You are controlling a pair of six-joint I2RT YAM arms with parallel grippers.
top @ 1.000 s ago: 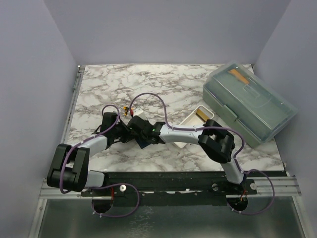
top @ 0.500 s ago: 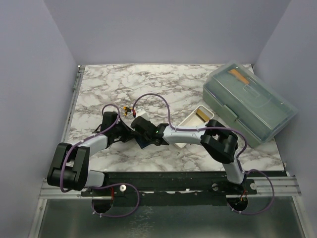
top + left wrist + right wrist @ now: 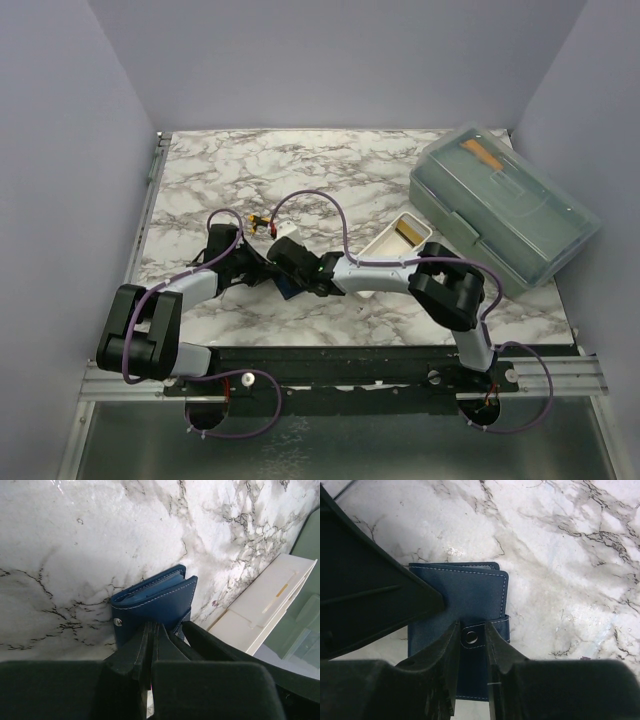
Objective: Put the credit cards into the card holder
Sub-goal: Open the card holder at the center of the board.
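Left tool (image 3: 151, 632) pinched shut on near edge of card holder (image 3: 157, 600). Right tool (image 3: 472, 639) narrowly parted astride its snap strap; cannot tell whether gripping. Card holder folded, lying on marble surface (image 3: 75, 540). White tray (image 3: 262, 602) just beyond card holder.

A dark navy card holder (image 3: 470, 592) lies flat and closed on a white worktop (image 3: 560, 555) veined with grey. Pale stitching runs along its edges. A short strap wraps over its right edge and ends in a round metal snap (image 3: 469, 637). The right tool (image 3: 471, 627) reaches in from the bottom, its two black fingers (image 3: 445, 660) set a narrow gap apart, one on each side of the snap. Whether they touch the leather is unclear. A broad black wedge (image 3: 370, 595) reaches in from the left and covers the card holder's left part.
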